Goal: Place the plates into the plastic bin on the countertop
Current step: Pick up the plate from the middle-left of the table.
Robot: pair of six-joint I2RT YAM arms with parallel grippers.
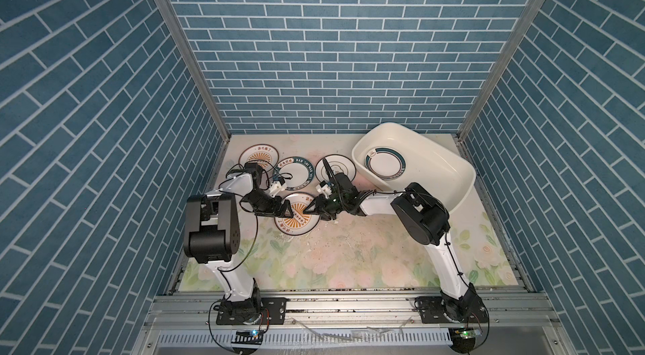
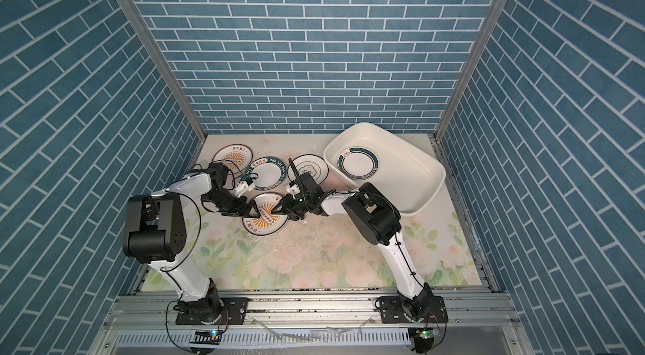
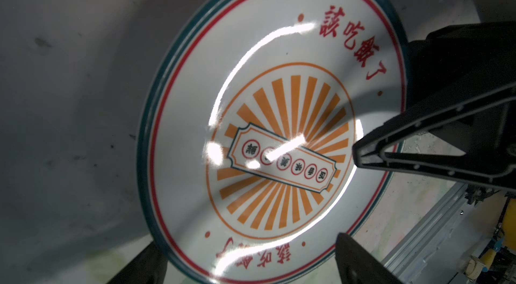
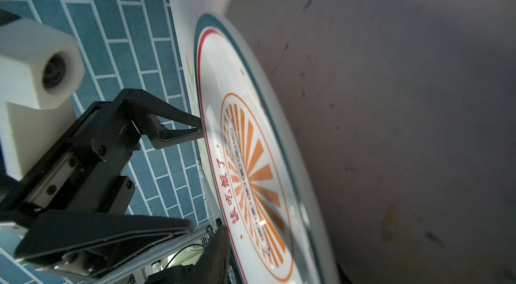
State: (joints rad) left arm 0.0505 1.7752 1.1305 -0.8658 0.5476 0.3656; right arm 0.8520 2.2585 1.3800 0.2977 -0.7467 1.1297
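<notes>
Indoors, brick walls [image 1: 349, 56] ring the floral countertop [image 1: 349, 255]; left end effector [image 1: 286, 210] gapes empty, right end effector [image 1: 309, 210] unclear

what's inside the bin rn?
One green-ringed plate lies flat inside the plastic bin. The right arm covers the near corner; anything there, or under that plate, is hidden.

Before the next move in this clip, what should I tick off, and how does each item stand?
1. Open left gripper, fingertips at the rim of the near sunburst plate: ok.
2. Hold of the right gripper on that plate: one finger lies over its face, the other is hidden: cannot tell.
3. Room in the plastic bin: only the green-ring plate lies inside: ok.
4. Plate lifted off the countertop: cannot tell.
5. All plates binned: not ok; four show outside.
</notes>
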